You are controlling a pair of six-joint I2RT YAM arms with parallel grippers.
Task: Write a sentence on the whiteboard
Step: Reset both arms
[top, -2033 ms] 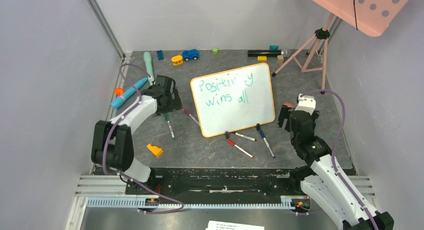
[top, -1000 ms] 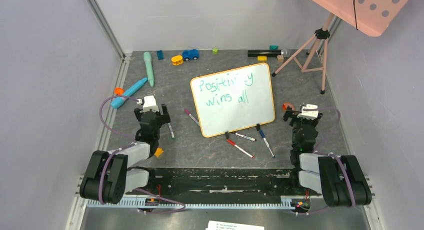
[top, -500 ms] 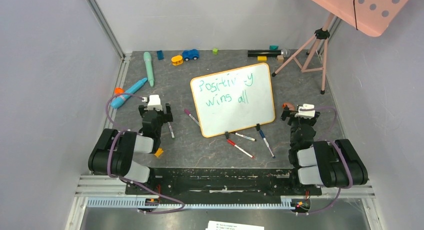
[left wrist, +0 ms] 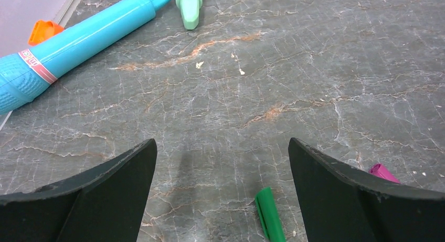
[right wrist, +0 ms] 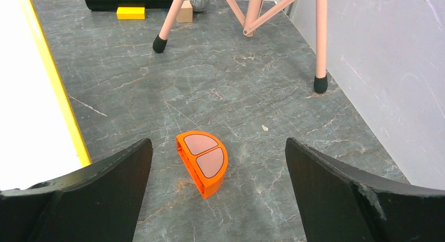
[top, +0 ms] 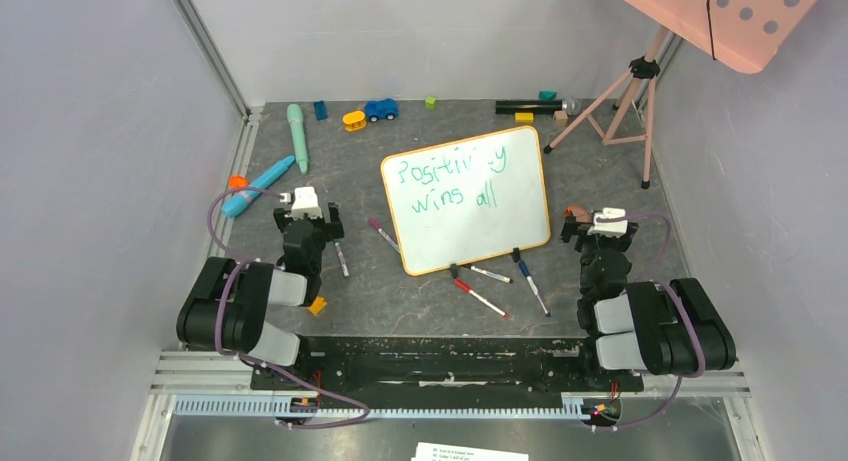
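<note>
Two arms [top: 245, 301] pulled back; five markers [top: 480, 298] lie beside one whiteboard [top: 480, 236].

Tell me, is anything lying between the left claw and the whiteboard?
Only small things: a green marker and a purple-capped marker lie flat between the open left gripper and the whiteboard. Nothing taller stands there.

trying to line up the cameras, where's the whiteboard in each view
Top view: the whiteboard lies near the centre of the table, turned slightly askew.
Left wrist view: not in it.
Right wrist view: only its white face and yellow edge show, along the left side.
Shared landmark: the pink tripod stands right of the board in the top view and at the top of the right wrist view; the left wrist view lacks it.
</note>
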